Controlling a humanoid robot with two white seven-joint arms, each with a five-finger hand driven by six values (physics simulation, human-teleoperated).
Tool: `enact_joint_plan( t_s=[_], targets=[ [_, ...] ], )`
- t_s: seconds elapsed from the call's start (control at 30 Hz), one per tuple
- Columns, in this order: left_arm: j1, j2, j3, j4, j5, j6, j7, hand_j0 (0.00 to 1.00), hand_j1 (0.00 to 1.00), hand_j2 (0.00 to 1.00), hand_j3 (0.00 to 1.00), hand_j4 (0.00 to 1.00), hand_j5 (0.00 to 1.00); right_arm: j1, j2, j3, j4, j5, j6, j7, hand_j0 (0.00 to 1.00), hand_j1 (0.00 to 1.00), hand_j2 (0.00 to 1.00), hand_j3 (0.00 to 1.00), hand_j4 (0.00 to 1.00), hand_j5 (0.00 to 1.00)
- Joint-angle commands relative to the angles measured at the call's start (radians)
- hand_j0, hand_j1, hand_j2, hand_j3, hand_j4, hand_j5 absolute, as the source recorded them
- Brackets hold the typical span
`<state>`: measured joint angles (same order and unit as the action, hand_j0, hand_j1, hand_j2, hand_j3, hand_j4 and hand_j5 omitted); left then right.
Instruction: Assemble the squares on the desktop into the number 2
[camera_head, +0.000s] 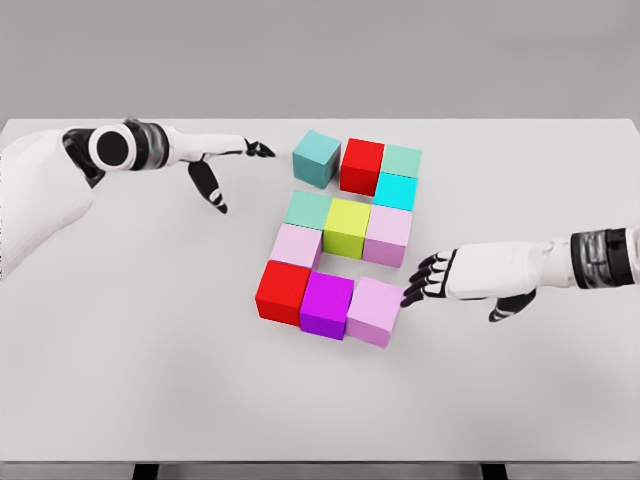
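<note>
Eleven coloured cubes are seen gathered near the middle of the white tabletop (120, 380), a little toward its far edge, in the form of a nearly finished 2. At the top a teal cube (316, 158) is turned slightly and set a small step apart from the red cube (361, 164), beside which a pale green cube (402, 160) and, below it, a cyan cube (396, 190) are placed. The middle row is made of a green cube (308, 210), a yellow-green cube (347, 226) and a pink cube (388, 235); a light pink cube (296, 246) is joined under the left end. The bottom row is formed by a second red cube (282, 291), a magenta cube (327, 305) and a lilac cube (375, 311). The right hand (432, 277) is held at the right side of the lilac cube, its dark fingers (415, 291) lightly curled and touching the cube face, with nothing gripped. The left hand (222, 160) is held above the far left part of the tabletop, fingers spread and empty, a small gap apart from the teal cube. The cubes are judged to be light, stiff and smooth, so they would probably slide easily when pushed on a flat side; a push low and centred is advised, as an off-centre push may turn them. No containers are present.
</note>
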<state>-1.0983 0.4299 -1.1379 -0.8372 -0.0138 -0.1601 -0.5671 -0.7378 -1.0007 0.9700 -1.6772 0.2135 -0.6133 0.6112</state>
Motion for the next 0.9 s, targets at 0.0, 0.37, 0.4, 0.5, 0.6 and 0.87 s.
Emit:
enact_joint_plan(
  t_s=[0.0, 0.37, 0.4, 0.5, 0.6, 0.87],
  targets=[
    [0.000, -0.028, 0.003, 0.055, -0.017, 0.004, 0.001, 1.00, 1.00, 1.00, 1.00, 1.00, 1.00, 0.000, 0.001, -0.001, -0.001, -0.006, 0.002, 0.000, 1.00, 1.00, 1.00, 1.00, 1.00, 1.00],
    [-0.011, -0.060, 0.001, 0.059, -0.025, 0.005, 0.001, 1.00, 1.00, 1.00, 1.00, 1.00, 1.00, -0.002, -0.006, -0.005, 0.013, -0.009, 0.002, 0.000, 1.00, 1.00, 1.00, 1.00, 1.00, 1.00],
    [-0.011, -0.065, 0.001, 0.059, -0.026, 0.004, 0.001, 1.00, 1.00, 1.00, 1.00, 1.00, 1.00, -0.009, -0.009, -0.010, 0.036, -0.017, 0.002, 0.000, 1.00, 1.00, 1.00, 1.00, 1.00, 1.00],
    [-0.011, -0.073, 0.001, 0.056, -0.035, 0.005, 0.001, 1.00, 1.00, 1.00, 1.00, 1.00, 1.00, -0.023, -0.013, -0.047, 0.102, -0.039, 0.002, 0.000, 1.00, 1.00, 1.00, 1.00, 1.00, 1.00],
    [-0.017, -0.073, 0.001, 0.047, -0.037, 0.004, 0.001, 1.00, 1.00, 1.00, 1.00, 1.00, 1.00, -0.028, -0.012, -0.079, 0.177, -0.149, 0.002, 0.000, 1.00, 1.00, 1.00, 1.00, 1.00, 1.00],
    [-0.018, -0.082, 0.000, 0.040, -0.040, 0.002, 0.000, 1.00, 1.00, 1.00, 1.00, 1.00, 1.00, -0.037, -0.001, -0.082, 0.367, -0.603, 0.002, 0.000, 1.00, 1.00, 1.00, 1.00, 1.00, 1.00]
  ],
)
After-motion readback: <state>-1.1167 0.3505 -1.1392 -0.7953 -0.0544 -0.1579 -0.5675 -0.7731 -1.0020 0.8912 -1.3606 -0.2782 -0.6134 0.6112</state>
